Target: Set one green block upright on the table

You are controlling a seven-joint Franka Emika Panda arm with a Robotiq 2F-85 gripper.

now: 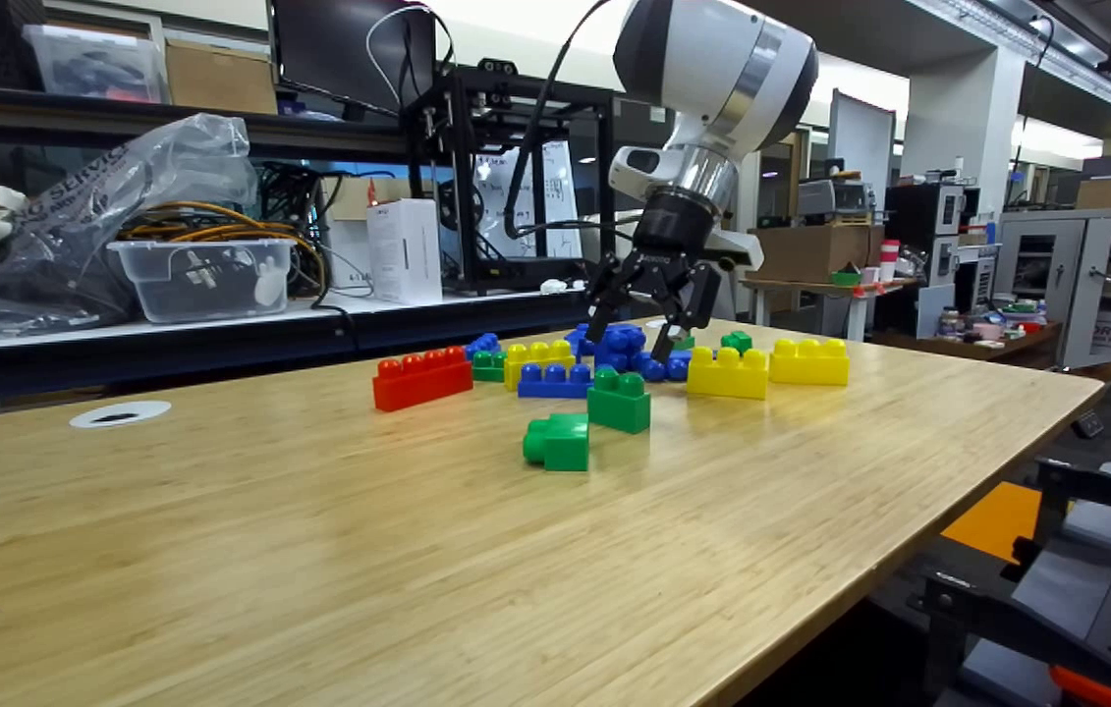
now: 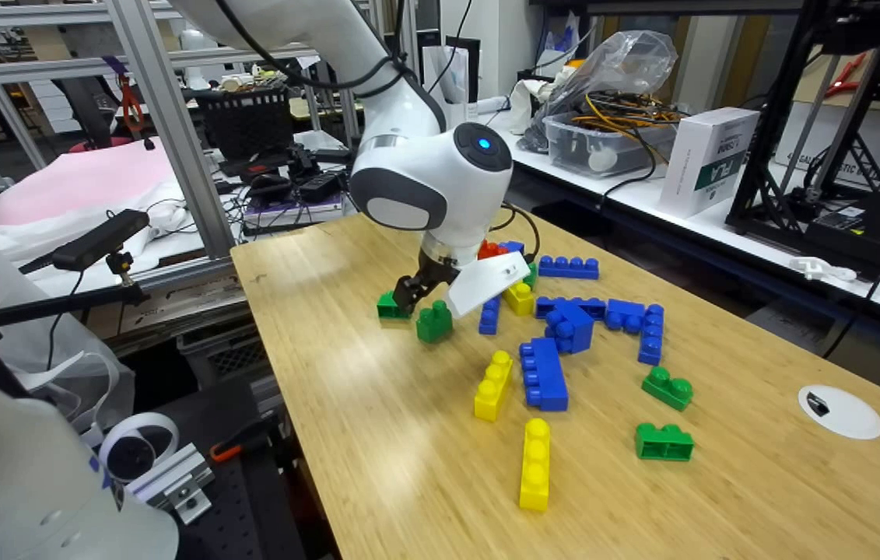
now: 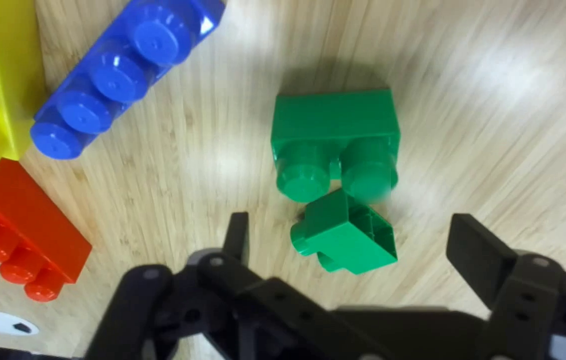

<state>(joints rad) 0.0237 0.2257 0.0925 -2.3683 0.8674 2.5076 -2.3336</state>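
Green block point(image 3: 355, 247), long axis level, studs lower-left in wrist view; gripper point(image 1: 631, 339) spread.

We mark the green block point(image 1: 618, 407) upright: small plastic brick, mid-to-dark green, smooth sides, one row of two round studs facing up, base flat on the tabletop point(image 1: 398, 550). In both exterior views we see it standing well in from the edges; the wrist view gives us a long side plus both studs. Tabletop: large, light wood, visible grain, shiny patches of reflected light.
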